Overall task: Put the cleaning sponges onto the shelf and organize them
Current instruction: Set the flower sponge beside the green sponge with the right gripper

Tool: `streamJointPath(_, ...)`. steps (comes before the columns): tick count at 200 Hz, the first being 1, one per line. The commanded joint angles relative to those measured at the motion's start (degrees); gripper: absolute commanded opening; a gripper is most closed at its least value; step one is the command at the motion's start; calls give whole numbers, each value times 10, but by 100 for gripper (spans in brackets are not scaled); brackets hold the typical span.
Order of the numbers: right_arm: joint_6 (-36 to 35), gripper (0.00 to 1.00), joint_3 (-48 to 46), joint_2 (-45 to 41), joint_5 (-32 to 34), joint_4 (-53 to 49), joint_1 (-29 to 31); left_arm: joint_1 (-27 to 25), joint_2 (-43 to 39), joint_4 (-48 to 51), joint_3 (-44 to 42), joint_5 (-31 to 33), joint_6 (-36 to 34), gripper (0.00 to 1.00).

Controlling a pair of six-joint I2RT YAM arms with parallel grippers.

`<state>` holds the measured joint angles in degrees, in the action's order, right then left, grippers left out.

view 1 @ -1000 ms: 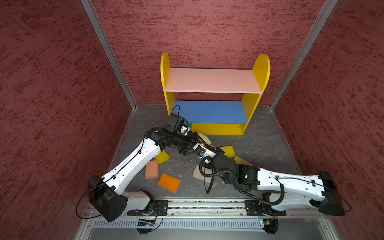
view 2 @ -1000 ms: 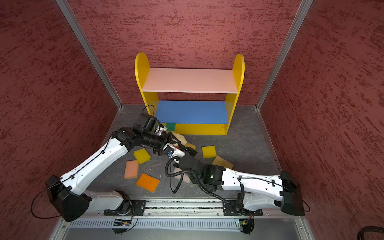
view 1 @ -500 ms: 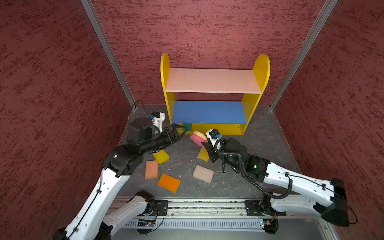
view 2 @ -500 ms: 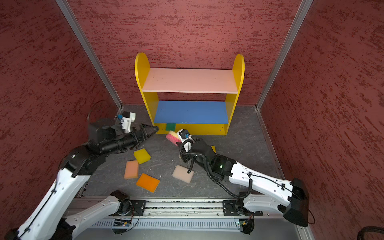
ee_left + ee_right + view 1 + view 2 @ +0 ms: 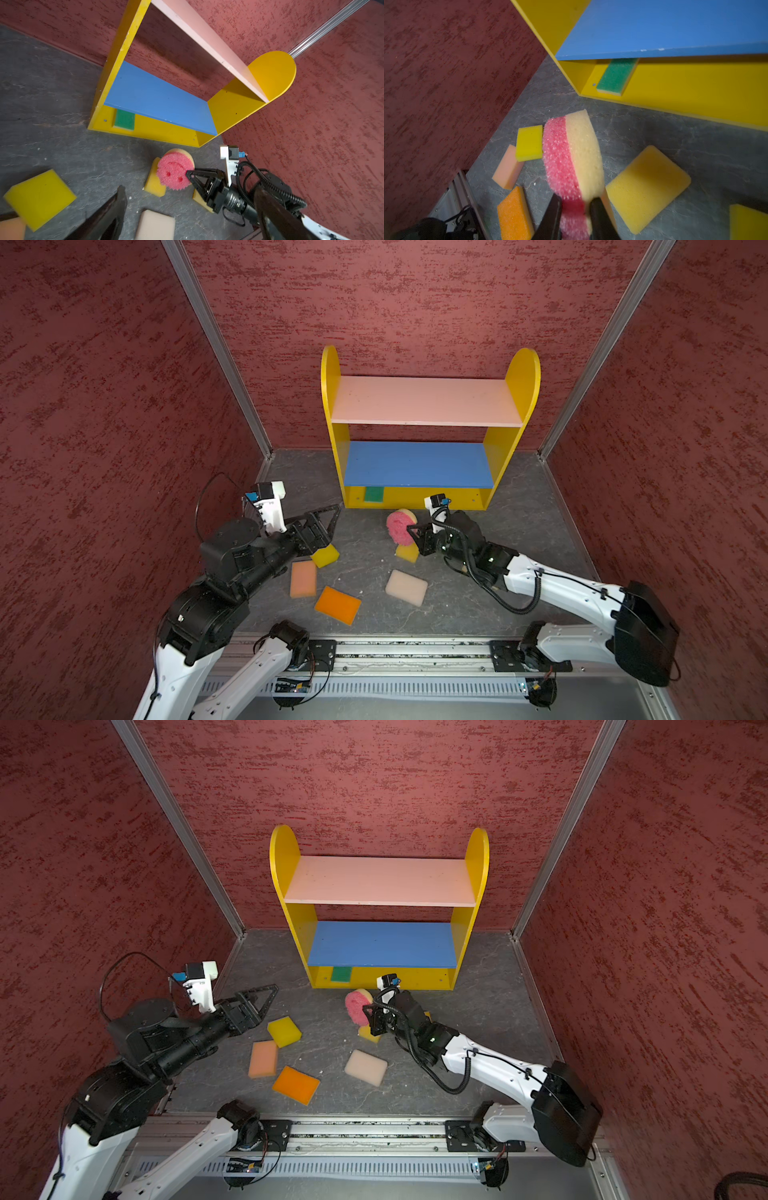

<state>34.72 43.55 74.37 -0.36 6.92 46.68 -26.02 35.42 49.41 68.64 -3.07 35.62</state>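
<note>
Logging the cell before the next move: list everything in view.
shelf: one, yellow, pink and blue, at back wall
green sponge: one, green, shelf's bottom board
round sponge: one, pink and cream, in right gripper
yellow sponge: one, yellow, floor by left gripper
peach sponge: one, peach, floor, left
orange sponge: one, orange, floor, front
cream sponge: one, cream, floor, middle
golden sponges: at least two, golden, under right gripper
left gripper: one, black, open
right gripper: one, black, gripping round sponge

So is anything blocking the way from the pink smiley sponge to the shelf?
No, nothing visible. The right gripper holds the pink smiley sponge in front of the shelf, with only bare floor between. A green sponge lies at the bottom board's left end.
</note>
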Motion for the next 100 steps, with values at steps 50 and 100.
streamJointPath(50,261,0,-66,146,-42,355,-95,3,-92,9,-90,-48,-58,97)
streamJointPath(100,333,0,-55,263,0,493,-104,3,-111,25,-84,-91,-80,100)
